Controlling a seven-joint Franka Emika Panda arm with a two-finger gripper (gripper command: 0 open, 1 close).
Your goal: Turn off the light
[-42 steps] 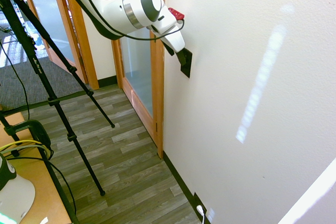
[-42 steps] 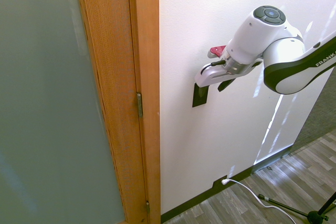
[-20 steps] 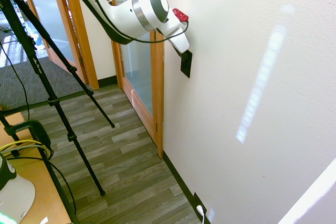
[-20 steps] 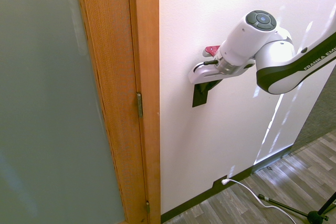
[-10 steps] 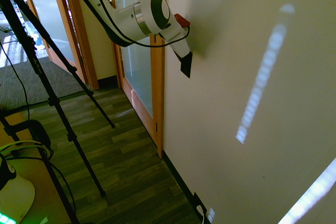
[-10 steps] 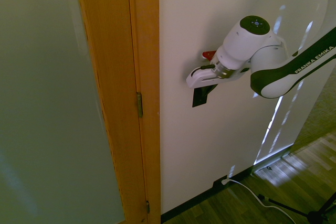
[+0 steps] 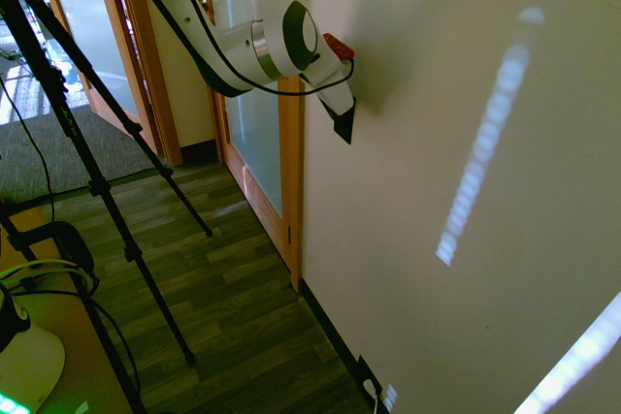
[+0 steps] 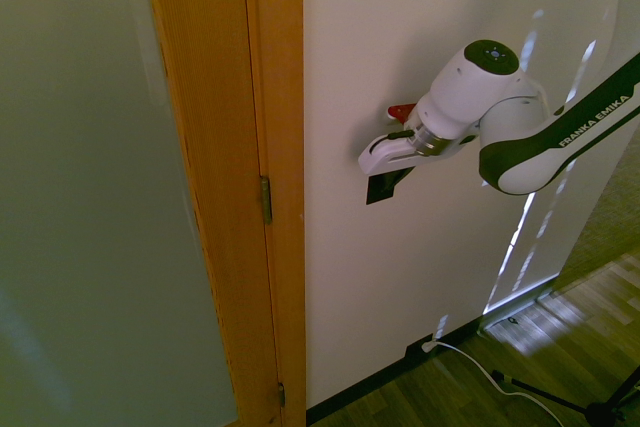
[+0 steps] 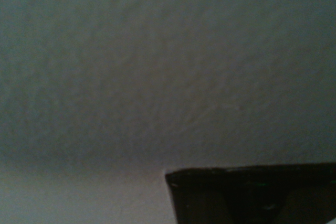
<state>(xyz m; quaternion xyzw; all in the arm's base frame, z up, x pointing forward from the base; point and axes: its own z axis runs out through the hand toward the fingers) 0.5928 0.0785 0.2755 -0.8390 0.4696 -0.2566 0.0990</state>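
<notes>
Apparently the gripper [image 8: 390, 177] is closed with nothing in it, fingers together, which suits prodding at a small rocker or toggle better than pinching it. It slants down over the black switch plate [image 8: 380, 187], hiding much of its upper part, probably so the tip can bear on the control from above; whether it touches, I cannot tell. That plate is fixed upright on the wall [image 7: 408, 172] beside the wooden door frame [image 8: 288, 147], likely put there to be in easy reach of the doorway. In the wrist view its edge and one corner show against textured paint. Low down, near the floor [image 7: 243, 336], a white plug [image 8: 429, 346] sits in a dark outlet, away from the job. The room is dim apart from streaks of sunlight on the wall, so the light seems off; backing away without brushing the switch again would be the sensible next move.
</notes>
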